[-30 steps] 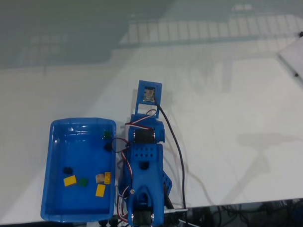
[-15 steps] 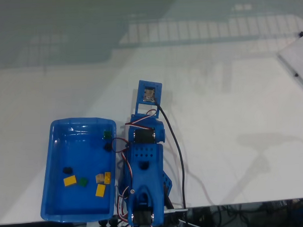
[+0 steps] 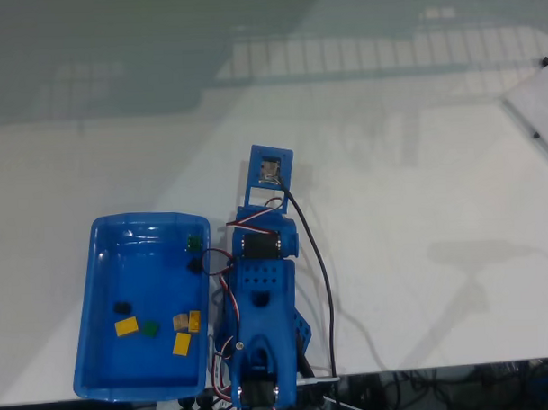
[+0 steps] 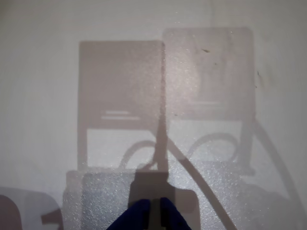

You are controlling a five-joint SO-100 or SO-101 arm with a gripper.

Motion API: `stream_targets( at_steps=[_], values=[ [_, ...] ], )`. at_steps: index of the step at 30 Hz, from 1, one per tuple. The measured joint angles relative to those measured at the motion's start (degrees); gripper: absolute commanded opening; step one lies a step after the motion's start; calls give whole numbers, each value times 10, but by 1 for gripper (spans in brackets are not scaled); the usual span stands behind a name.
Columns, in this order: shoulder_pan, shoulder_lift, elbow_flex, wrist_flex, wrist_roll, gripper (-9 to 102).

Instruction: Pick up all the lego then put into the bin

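Note:
The blue bin (image 3: 86,312) lies on the white table at the lower left of the fixed view, just left of the folded blue arm (image 3: 259,304). Inside it lie several lego: a yellow one (image 3: 127,326), a green one (image 3: 150,329), a black one (image 3: 123,307), a tan one (image 3: 180,322), another yellow (image 3: 182,343), and a green one (image 3: 194,241) near the right wall. In the wrist view my gripper (image 4: 154,207) enters from the bottom edge, its dark blue fingertips together over bare table, holding nothing.
A black cable (image 3: 324,284) loops along the arm's right side. The table's front edge (image 3: 424,371) runs close below the arm's base. A white board (image 3: 536,115) lies at the far right. Shadows of the arm fall on the table in the wrist view.

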Motion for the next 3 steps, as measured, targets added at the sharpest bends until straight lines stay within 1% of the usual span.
stream_targets(
  at_steps=[3],
  values=[
    [0,0,0,0,0,0]
  ],
)
